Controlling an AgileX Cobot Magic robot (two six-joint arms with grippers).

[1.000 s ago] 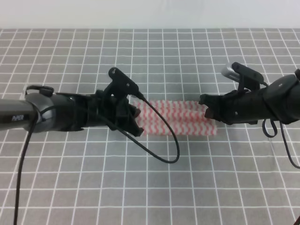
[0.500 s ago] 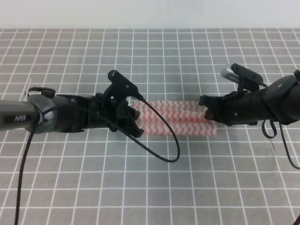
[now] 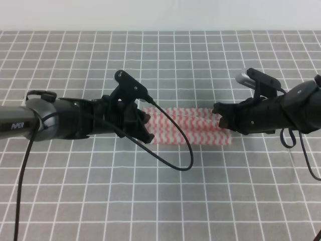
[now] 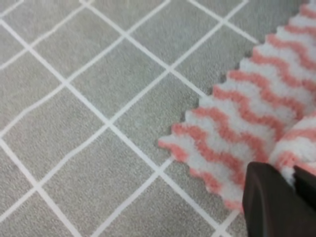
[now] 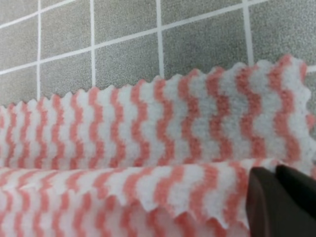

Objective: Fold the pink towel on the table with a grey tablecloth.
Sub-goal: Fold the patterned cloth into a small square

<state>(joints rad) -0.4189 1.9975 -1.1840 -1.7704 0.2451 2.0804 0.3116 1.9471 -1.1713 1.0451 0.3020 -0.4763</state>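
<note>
The pink towel (image 3: 188, 125) lies as a long folded strip in the middle of the table with a grey tablecloth (image 3: 165, 60). Its wavy pink-red and white stripes and serrated edges show clearly. My left gripper (image 3: 145, 128) is at the strip's left end. In the left wrist view its dark fingers (image 4: 269, 200) are shut on a raised fold of the pink towel (image 4: 237, 123). My right gripper (image 3: 221, 119) is at the strip's right end. In the right wrist view its fingers (image 5: 274, 200) pinch the upper layer of the pink towel (image 5: 148, 128).
A black cable (image 3: 178, 150) loops from the left arm over the towel's left part and onto the cloth in front. Another cable (image 3: 291, 138) hangs by the right arm. Gridded grey cloth stretches on all sides.
The left gripper has shifted slightly back and up at the towel's left end. The right gripper and the towel strip have hardly moved.
</note>
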